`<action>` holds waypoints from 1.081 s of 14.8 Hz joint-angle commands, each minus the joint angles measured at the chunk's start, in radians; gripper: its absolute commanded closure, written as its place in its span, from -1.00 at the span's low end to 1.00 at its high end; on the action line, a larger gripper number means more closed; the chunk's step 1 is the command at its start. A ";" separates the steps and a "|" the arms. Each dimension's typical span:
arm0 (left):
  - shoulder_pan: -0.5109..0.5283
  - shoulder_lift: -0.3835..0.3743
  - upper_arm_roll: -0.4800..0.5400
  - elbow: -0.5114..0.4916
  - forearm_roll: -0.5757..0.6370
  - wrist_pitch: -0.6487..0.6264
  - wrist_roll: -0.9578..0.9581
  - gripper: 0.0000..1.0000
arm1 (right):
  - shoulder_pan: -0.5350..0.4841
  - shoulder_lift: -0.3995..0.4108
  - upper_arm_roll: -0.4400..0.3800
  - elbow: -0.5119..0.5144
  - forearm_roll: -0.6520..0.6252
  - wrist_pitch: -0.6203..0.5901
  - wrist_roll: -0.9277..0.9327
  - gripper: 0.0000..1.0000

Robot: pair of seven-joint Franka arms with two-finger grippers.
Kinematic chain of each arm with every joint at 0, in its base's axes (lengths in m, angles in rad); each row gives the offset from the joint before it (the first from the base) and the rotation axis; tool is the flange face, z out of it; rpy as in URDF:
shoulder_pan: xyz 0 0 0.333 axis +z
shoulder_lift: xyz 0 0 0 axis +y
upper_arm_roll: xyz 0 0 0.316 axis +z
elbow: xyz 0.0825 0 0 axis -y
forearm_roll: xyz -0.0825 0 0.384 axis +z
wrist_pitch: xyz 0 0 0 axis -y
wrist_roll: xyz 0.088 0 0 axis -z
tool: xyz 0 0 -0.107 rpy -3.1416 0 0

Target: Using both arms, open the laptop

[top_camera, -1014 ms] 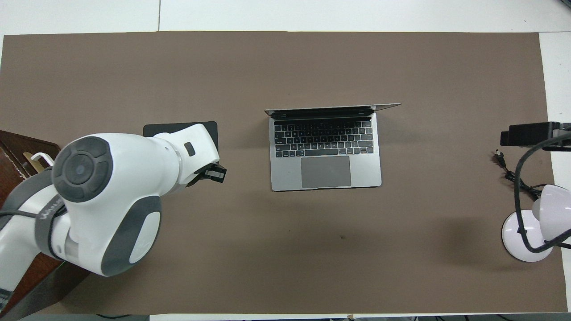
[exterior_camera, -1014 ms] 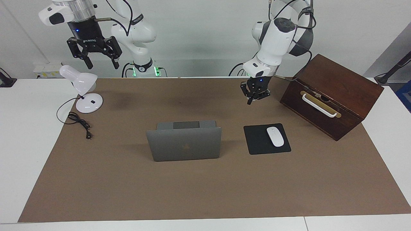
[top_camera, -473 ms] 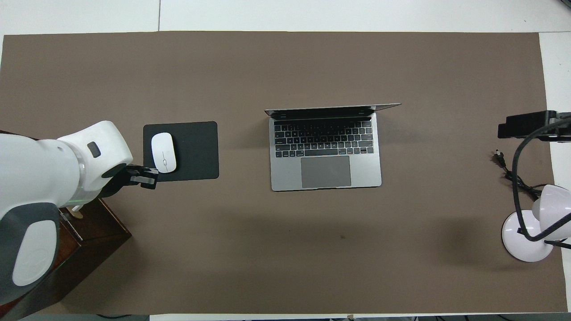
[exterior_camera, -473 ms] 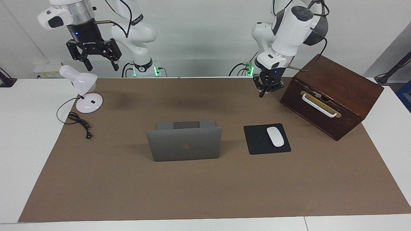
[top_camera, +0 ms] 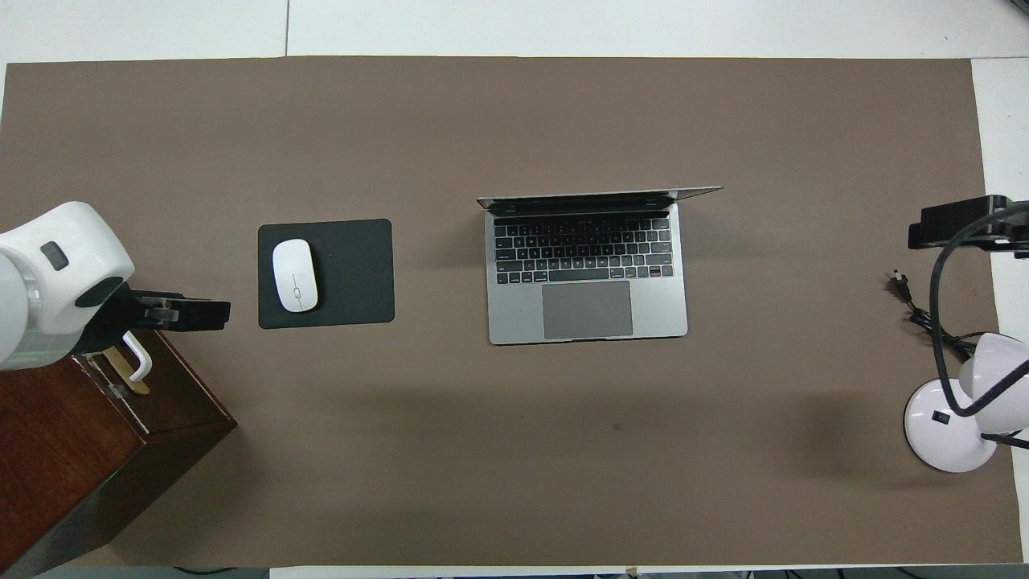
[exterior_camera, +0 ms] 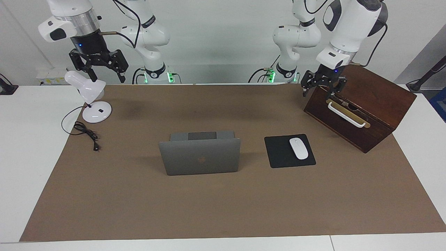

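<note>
The silver-grey laptop (exterior_camera: pixel 200 157) stands open in the middle of the brown mat, its lid upright with the apple logo facing away from the robots. Its keyboard and trackpad show in the overhead view (top_camera: pixel 587 297). My left gripper (exterior_camera: pixel 324 87) is open and empty, up in the air over the wooden box's corner, well apart from the laptop; it also shows in the overhead view (top_camera: pixel 181 314). My right gripper (exterior_camera: pixel 106 76) is open and empty, raised over the desk lamp at the right arm's end of the table; in the overhead view (top_camera: pixel 961 225) only its dark tip shows.
A black mouse pad (exterior_camera: pixel 278 153) with a white mouse (exterior_camera: pixel 298 148) lies beside the laptop toward the left arm's end. A dark wooden box (exterior_camera: pixel 366 104) with a white handle stands past it. A white desk lamp (exterior_camera: pixel 89 89) and its cable (exterior_camera: pixel 87 134) sit at the right arm's end.
My left arm has drawn back and up, from beside the mouse pad to over the wooden box, and its fingers now show spread. My right gripper has barely moved. The laptop has not moved.
</note>
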 commanded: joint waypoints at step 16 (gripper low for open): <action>0.190 0.116 -0.019 0.313 0.049 -0.253 -0.073 -1.00 | 0.006 -0.010 -0.057 -0.056 -0.009 -0.015 0.017 -1.00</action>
